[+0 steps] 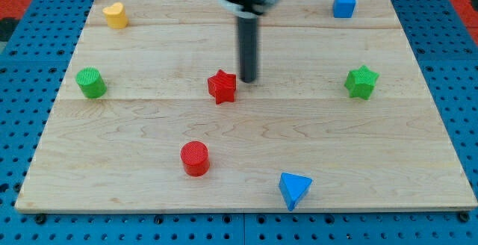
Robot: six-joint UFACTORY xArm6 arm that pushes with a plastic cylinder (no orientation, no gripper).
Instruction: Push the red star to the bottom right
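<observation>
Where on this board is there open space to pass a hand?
Open: the stretch between the green star and blue triangle, toward the bottom right; also between the yellow block and my tip. Tightest: my tip beside the red star.

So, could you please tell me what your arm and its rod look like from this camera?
My tip ends a straight, smooth, dark grey rod. Above it is a wider, blurred dark mount with a pale band, cut off at the view's top. No cables or markings show.

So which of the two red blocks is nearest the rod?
The red star, right beside my tip; the red cylinder sits far lower on the board.
</observation>
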